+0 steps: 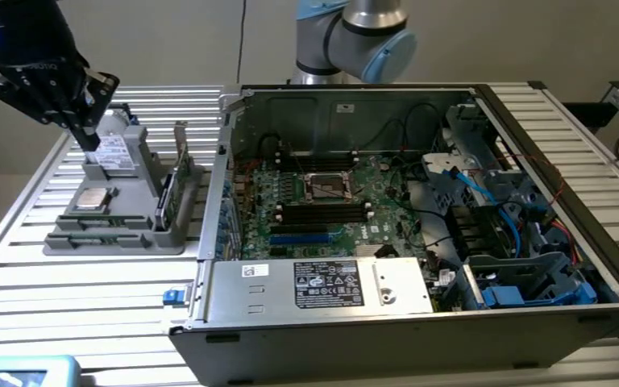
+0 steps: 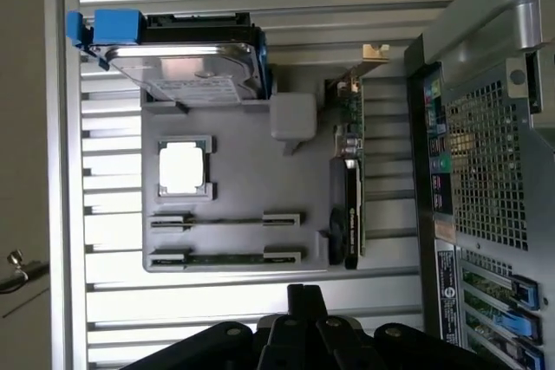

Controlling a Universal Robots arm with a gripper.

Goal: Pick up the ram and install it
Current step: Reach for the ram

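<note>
While its fingers are pressed together with nothing between them, the claw [image 2: 305,296] hangs above the grey tray [image 2: 260,162] and touches none of it. The wrist view sets the closed tips against the tray edge that carries two long slots. The exterior view sets them before the tray's opposite end, by the hard drive [image 2: 186,62], so how high the claw hangs cannot be told.

The ram [image 2: 227,258] stands on edge in the tray's outermost slot, a thin green strip between two end clips. The next slot inward looks dark, and whether it holds anything cannot be told. Further into the tray sits a square processor [image 2: 183,166]. Beyond it, at the tray's far end, is the hard drive with its blue brackets. A wide green card [image 2: 351,197] stands on edge along the tray side facing the computer case [image 1: 417,347].

Of the case, the wrist view gives the perforated rear panel. The exterior view looks into its open side at the motherboard [image 1: 363,185] with its black slots, to the exterior view's right of the tray. Tray and case both rest on the slatted metal desk [image 1: 30,274].
</note>
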